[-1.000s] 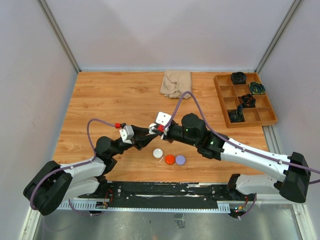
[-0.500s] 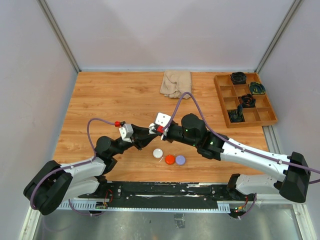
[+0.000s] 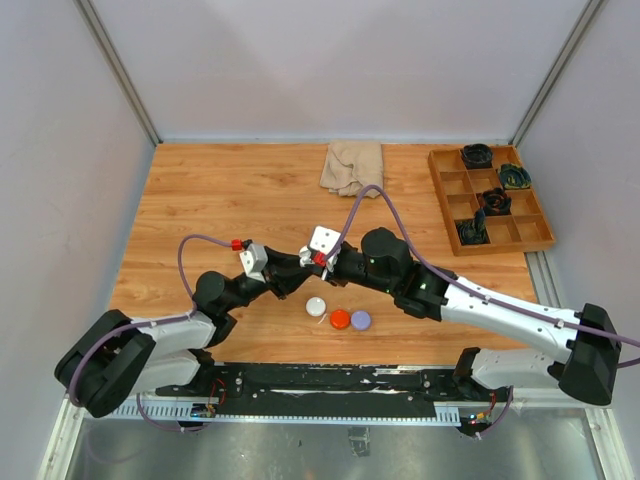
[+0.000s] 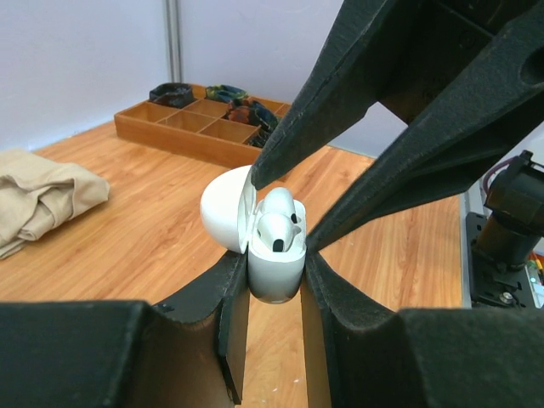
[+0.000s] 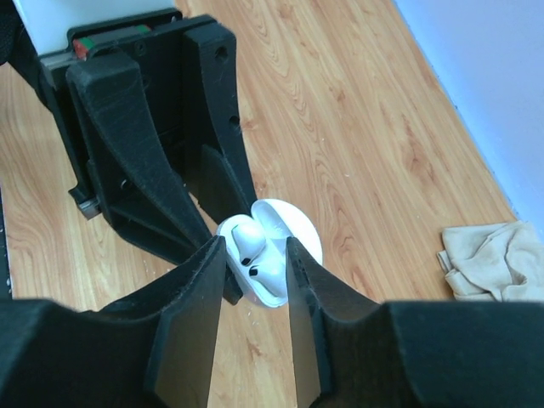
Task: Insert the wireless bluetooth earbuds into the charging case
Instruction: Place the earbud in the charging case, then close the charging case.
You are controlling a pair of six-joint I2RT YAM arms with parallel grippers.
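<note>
My left gripper (image 4: 274,276) is shut on the base of a white charging case (image 4: 274,270) and holds it upright above the table. The lid (image 4: 226,212) is swung open. Two white earbuds (image 4: 277,223) sit in the case's sockets. My right gripper (image 5: 255,276) is open and comes at the case from the other side. Its fingers (image 5: 189,314) stand on either side of the case (image 5: 270,287) and the earbuds (image 5: 246,240), close to its sides. In the top view the two grippers meet at mid-table (image 3: 306,263). No red or purple earbuds show.
Three round pucks lie near the front: white (image 3: 316,307), red (image 3: 339,319), purple (image 3: 361,320). A beige cloth (image 3: 352,166) lies at the back. A wooden compartment tray (image 3: 520,240) with dark items stands at the back right.
The left arm has shifted slightly to the right. Both grippers stay together at the case.
</note>
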